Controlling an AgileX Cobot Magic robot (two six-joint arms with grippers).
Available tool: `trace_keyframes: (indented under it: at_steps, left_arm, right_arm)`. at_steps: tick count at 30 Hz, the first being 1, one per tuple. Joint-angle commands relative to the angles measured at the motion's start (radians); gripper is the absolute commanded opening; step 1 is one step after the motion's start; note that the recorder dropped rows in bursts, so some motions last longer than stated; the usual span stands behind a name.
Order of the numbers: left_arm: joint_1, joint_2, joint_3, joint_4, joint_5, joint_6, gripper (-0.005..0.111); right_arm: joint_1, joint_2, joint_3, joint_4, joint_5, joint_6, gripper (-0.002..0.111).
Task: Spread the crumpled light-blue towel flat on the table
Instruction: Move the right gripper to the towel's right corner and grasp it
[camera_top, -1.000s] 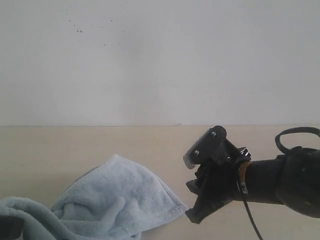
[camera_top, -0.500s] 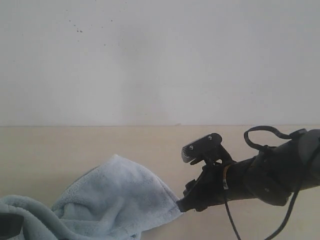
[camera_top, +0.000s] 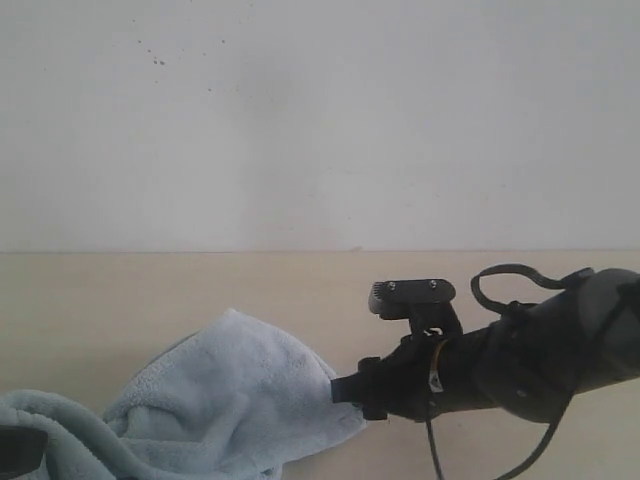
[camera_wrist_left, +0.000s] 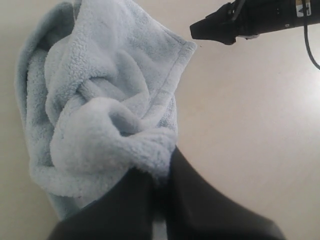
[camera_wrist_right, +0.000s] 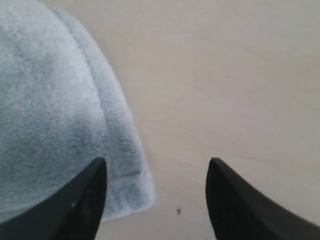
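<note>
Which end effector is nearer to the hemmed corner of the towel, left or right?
Right. The right end effector stands open at that corner; the left end effector pinches the crumpled opposite end of the towel.

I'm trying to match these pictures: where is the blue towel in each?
Exterior view: towel, lower left, on the table.
Left wrist view: towel bunched in the left gripper.
Right wrist view: towel by the open right gripper.
Shared landmark: the towel's hemmed corner.
</note>
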Motion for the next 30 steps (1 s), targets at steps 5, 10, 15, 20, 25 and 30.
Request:
trace_keyframes:
  at_steps: [5,10,15,20,25,30]
  left_arm:
    - [0.002,0.001,0.005,0.001,-0.005,-0.007,0.004]
    - [0.002,0.001,0.005,0.001,0.003,-0.007,0.004]
    - [0.002,0.001,0.005,0.001,0.003,-0.007,0.004]
    - [0.002,0.001,0.005,0.001,0.003,-0.007,0.004]
    - [0.002,0.001,0.005,0.001,0.003,-0.007,0.004]
    - [0.002,0.001,0.005,0.002,0.003,-0.007,0.004]
  right_arm:
    - [0.066,0.018,-0.005,-0.026,-0.034,0.142,0.056]
    - [0.066,0.052,-0.005,-0.026,-0.030,0.146,0.056]
    - [0.066,0.097,-0.005,-0.026,-0.048,0.150,0.056]
    - [0.066,0.103,-0.005,-0.040,-0.077,0.153,0.040]
    - [0.064,0.085,-0.005,-0.036,-0.015,0.146,0.001]
    - [0.032,0.028,-0.005,-0.035,0.068,0.127,0.003]
